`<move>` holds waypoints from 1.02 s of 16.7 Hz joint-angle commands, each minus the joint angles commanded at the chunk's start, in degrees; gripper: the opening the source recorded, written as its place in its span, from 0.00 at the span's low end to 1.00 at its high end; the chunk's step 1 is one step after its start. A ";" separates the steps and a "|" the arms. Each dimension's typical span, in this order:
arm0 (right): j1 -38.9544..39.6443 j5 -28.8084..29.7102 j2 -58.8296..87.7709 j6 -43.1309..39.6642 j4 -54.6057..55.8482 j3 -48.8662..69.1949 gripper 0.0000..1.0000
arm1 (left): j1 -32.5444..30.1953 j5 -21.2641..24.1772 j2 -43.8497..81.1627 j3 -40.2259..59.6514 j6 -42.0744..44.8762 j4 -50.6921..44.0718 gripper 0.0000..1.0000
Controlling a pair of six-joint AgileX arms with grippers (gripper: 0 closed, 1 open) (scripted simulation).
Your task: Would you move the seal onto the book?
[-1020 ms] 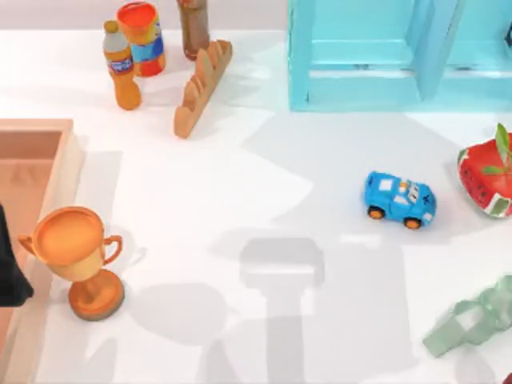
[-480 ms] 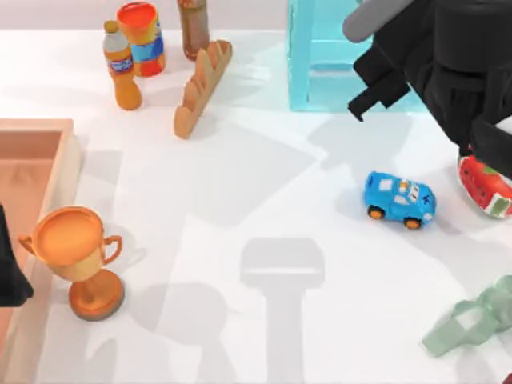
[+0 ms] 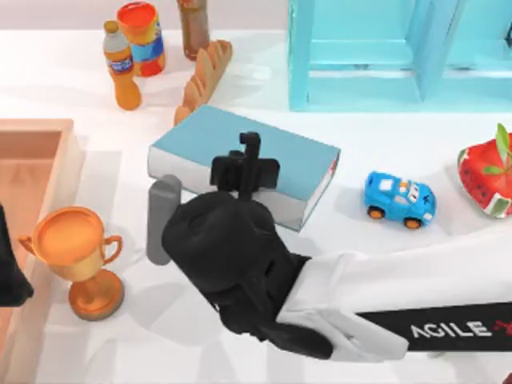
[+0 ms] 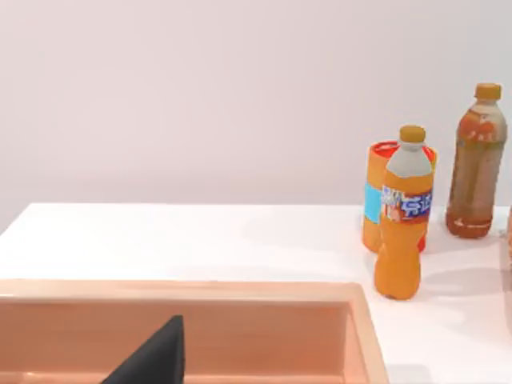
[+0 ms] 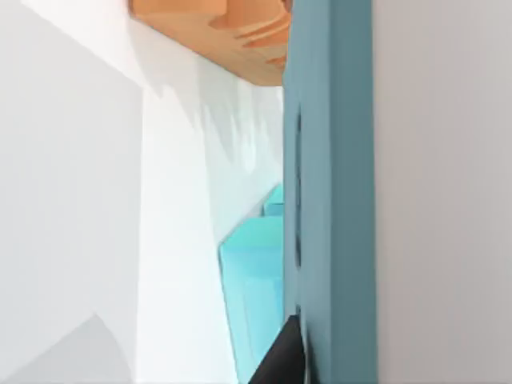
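Our right gripper (image 3: 250, 164) holds the near edge of the book (image 3: 288, 156), which hangs above mid-table with its long axis running left to right, slightly askew. The right arm is plainly the nearer one. Its fingers are closed on the book, and we cannot make out the seal. Our left gripper (image 4: 152, 360) sits parked in the wooden tray (image 3: 32, 136) at the left, which otherwise looks bare inside; its fingers' spread is unclear.

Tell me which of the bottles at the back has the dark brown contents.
The tall bottle with brown liquid, standing farthest toward the shelf unit; the shorter bottle holds orange drink, and the orange can stands between them.
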 joint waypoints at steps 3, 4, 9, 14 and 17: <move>5.32 5.31 4.41 -4.83 1.44 1.56 0.00 | 0.00 0.00 0.00 0.00 0.00 0.00 1.00; 6.06 6.02 5.04 -5.52 1.70 1.85 0.00 | 0.00 0.00 0.00 0.00 0.00 0.00 1.00; 6.10 5.97 5.23 -5.26 1.75 1.40 0.00 | 0.00 0.00 0.00 0.00 0.00 0.00 1.00; 6.12 7.82 5.88 -4.49 -0.27 2.07 0.00 | 0.00 0.00 0.00 0.00 0.00 0.00 1.00; 6.38 7.39 5.41 -4.61 -0.05 1.80 0.00 | 0.00 0.00 0.00 0.00 0.00 0.00 1.00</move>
